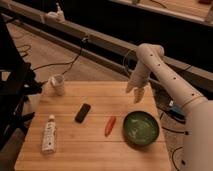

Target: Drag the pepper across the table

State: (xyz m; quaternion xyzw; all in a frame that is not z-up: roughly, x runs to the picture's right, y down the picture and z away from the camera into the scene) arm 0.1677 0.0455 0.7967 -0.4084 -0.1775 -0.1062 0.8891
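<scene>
Camera view: gripper [135, 94] (jaws apart, empty) hovers over planked wooden table [95, 147], away from tapered red-orange pepper [110, 126]

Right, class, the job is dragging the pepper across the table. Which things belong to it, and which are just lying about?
For the job: pepper, table, gripper above the table's far edge, right of view.
Lying about: green bowl, black device, white tube, white cup.

Your pepper [110, 125] is a slim red-orange chili lying flat near the middle of the light wooden plank desk [95, 152], its length running roughly near-to-far with a slight tilt. The claw [136, 95] hangs over the desk's far right part, apart from the pepper.
</scene>
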